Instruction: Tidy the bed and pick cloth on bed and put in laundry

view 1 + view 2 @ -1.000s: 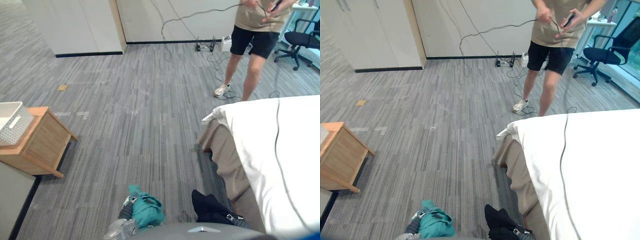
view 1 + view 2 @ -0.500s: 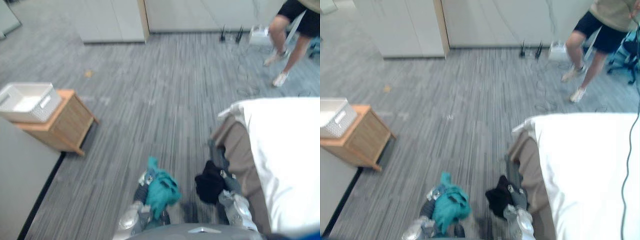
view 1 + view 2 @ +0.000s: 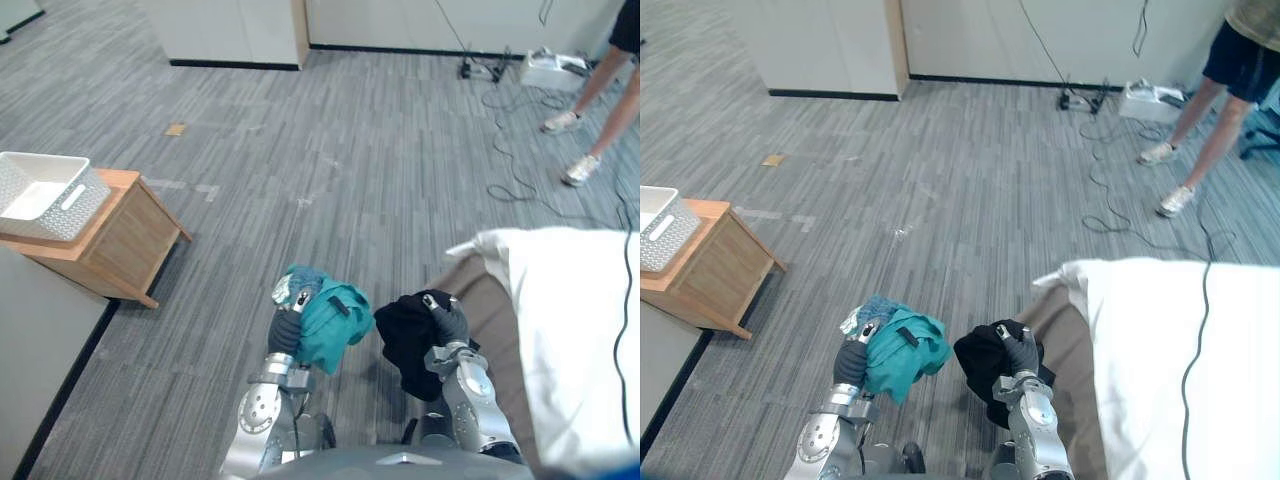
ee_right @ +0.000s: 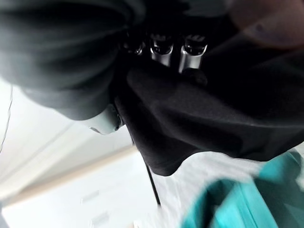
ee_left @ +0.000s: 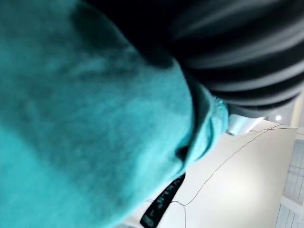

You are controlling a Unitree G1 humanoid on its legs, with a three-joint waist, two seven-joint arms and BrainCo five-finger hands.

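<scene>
A teal cloth (image 3: 326, 322) is bunched in my left hand (image 3: 287, 322), which is shut on it just in front of me, above the carpet. In the left wrist view the teal cloth (image 5: 80, 123) drapes over the hand. My right hand (image 3: 448, 322) is shut on a black cloth (image 3: 410, 338) beside it, near the bed's corner. The right wrist view has silver fingers (image 4: 164, 50) curled into the black cloth (image 4: 209, 118). A white laundry basket (image 3: 42, 195) sits on a wooden side table (image 3: 112, 245) at the far left. The bed (image 3: 575, 330) with its white sheet lies at the right.
A person's legs (image 3: 598, 95) stand at the back right near cables and a power strip (image 3: 482, 70) on the floor. A black cable (image 3: 627, 330) runs across the bed. White cabinets (image 3: 225, 30) line the back wall. Grey carpet spreads between me and the side table.
The camera has swung left and down, so the whole scene has shifted. Both hands have risen higher into view, each still holding its cloth.
</scene>
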